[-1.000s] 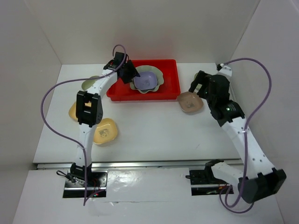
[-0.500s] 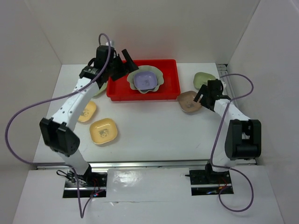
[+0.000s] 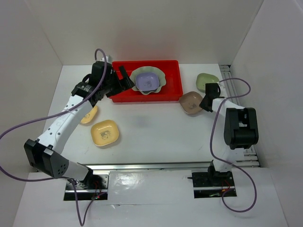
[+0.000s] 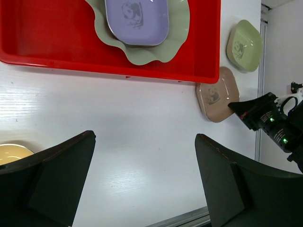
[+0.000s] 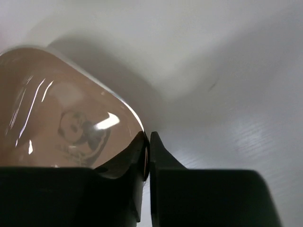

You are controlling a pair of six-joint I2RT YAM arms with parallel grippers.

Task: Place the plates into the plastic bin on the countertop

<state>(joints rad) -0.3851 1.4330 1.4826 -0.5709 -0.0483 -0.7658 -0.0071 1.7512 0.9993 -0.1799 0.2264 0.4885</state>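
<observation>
The red plastic bin point(image 3: 174, 79) point(image 4: 47, 47) holds the pale-green scalloped plate point(image 3: 162, 75) point(image 4: 179, 28) with a lavender dish point(image 3: 147, 81) point(image 4: 137, 19) on it. My left gripper point(image 3: 124, 80) point(image 4: 144, 175) hangs open and empty over the countertop point(image 3: 151, 127), by the bin's left front. My right gripper point(image 3: 206, 105) point(image 5: 147, 151) is shut on the right rim of the brown dish point(image 3: 191, 103) point(image 5: 57, 118) point(image 4: 215, 94). This dish sits on the countertop right of the bin. A green dish point(image 3: 207, 81) point(image 4: 244, 45) lies behind it.
A yellow dish point(image 3: 104, 133) point(image 4: 12, 153) and a tan dish point(image 3: 89, 115) lie on the left of the countertop, the tan one partly under my left arm. White walls enclose three sides. A purple cable loops off each arm.
My left gripper opened wide and drew back from the bin toward its left front. My right gripper came down onto the brown dish's rim and shut on it.
</observation>
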